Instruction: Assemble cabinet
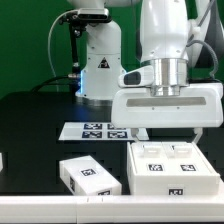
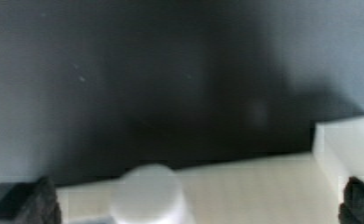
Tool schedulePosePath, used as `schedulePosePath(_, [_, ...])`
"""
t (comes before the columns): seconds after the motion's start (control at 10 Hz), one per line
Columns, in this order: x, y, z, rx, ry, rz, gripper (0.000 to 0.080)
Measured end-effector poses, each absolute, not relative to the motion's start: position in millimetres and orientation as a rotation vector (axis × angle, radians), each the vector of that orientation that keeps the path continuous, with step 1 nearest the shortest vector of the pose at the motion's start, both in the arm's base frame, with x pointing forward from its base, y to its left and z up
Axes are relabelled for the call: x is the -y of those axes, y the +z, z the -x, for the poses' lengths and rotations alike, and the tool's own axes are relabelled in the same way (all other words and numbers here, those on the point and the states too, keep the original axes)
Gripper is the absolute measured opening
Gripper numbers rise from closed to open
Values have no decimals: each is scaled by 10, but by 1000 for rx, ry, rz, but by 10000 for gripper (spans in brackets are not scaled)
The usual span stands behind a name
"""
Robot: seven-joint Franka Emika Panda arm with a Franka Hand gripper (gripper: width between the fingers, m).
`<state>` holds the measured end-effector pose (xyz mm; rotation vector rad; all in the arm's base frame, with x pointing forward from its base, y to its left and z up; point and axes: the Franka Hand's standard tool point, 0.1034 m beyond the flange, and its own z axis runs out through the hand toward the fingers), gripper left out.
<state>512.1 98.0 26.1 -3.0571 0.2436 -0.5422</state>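
Hovering spread wide and empty, the end effector (image 1: 166, 130) hangs low just behind the cabinet (image 1: 172, 168), which sits by the near edge of the worktop (image 1: 40, 125), toward the exterior view's right corner.

How many of each thing

I count one robot arm (image 1: 160, 40) with one gripper (image 1: 168, 135), and it has two dark fingers (image 2: 19, 200). There is one cabinet (image 1: 175, 172), the big white box. There is one smaller white block (image 1: 80, 183). There is one marker board (image 1: 75, 130). One more white bit (image 1: 2, 160) is mostly cut off at the edge. The little black-and-white tags (image 1: 88, 173) are clear enough to count.
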Motion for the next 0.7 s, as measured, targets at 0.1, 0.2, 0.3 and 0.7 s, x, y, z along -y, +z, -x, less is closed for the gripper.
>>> schedulePosePath(0.1, [-984,262,-5127,-239,-562,3057,795])
schedulePosePath(0.2, [-983,262,-5127,-239,-562,3057,795])
schedulePosePath(0.3, [-962,266,-5132,-233,-561,3060,795])
schedulePosePath(0.7, [-930,267,-5111,-223,-613,3064,795])
